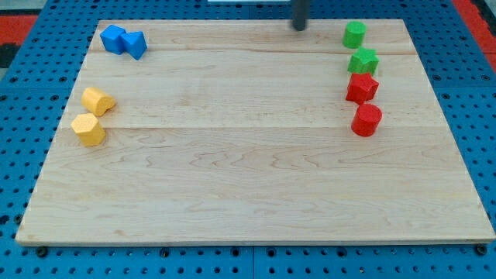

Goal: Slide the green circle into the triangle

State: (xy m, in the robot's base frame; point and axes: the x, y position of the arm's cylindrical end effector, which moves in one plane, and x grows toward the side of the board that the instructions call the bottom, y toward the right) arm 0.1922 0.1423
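Note:
The green circle [355, 34] sits at the view's top right of the wooden board [248, 170]. Just below it lies a green star-like block [363, 60]. At the view's top left are two blue blocks touching each other: one irregular [114, 38] and one triangle-like [136, 44]. My tip [299, 27] stands at the view's top edge of the board, left of the green circle by some distance, not touching any block.
A red star-like block [362, 87] and a red round block [366, 120] lie below the green ones at the right. Two yellow blocks [98, 101] [88, 129] lie at the left edge. Blue pegboard surrounds the board.

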